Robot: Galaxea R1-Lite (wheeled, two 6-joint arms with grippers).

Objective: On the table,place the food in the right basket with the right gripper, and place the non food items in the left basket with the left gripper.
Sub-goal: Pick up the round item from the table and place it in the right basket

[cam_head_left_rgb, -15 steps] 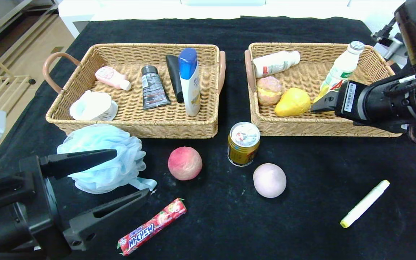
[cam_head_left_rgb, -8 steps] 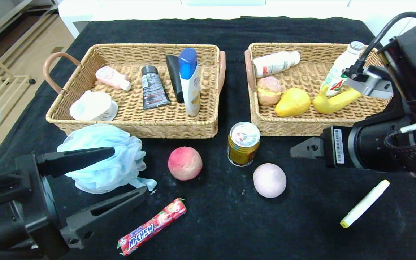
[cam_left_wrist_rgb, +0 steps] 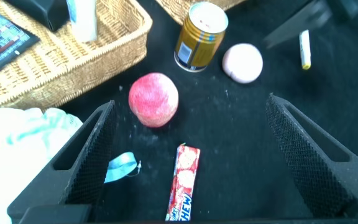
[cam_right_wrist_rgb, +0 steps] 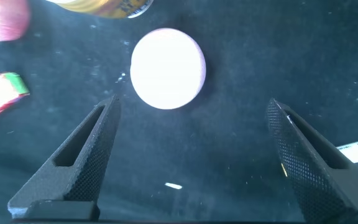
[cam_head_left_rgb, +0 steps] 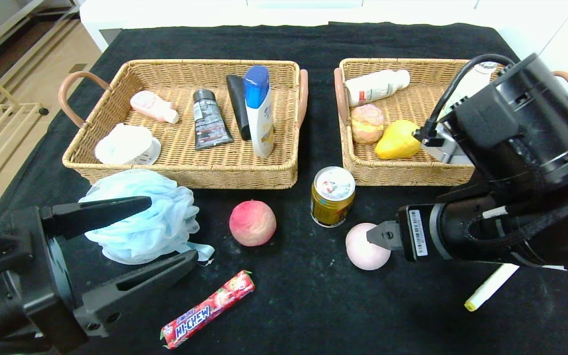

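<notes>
Right wrist view showed my right tool (cam_right_wrist_rgb: 188, 155) spread wide and empty, the pale pink ball (cam_right_wrist_rgb: 168, 68) just ahead, untouched, on the worktop (cam_right_wrist_rgb: 241, 56).

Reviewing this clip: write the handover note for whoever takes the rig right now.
Right end effector: open, empty, close to the pale pink ball. Left end effector: open, empty, near the blue bath pouf.
Done: toiletries in the left basket; bottles, bun and pear in the right basket.
Left on the table: pouf, peach, can, ball, Hi-Chew bar, yellow marker.
</notes>
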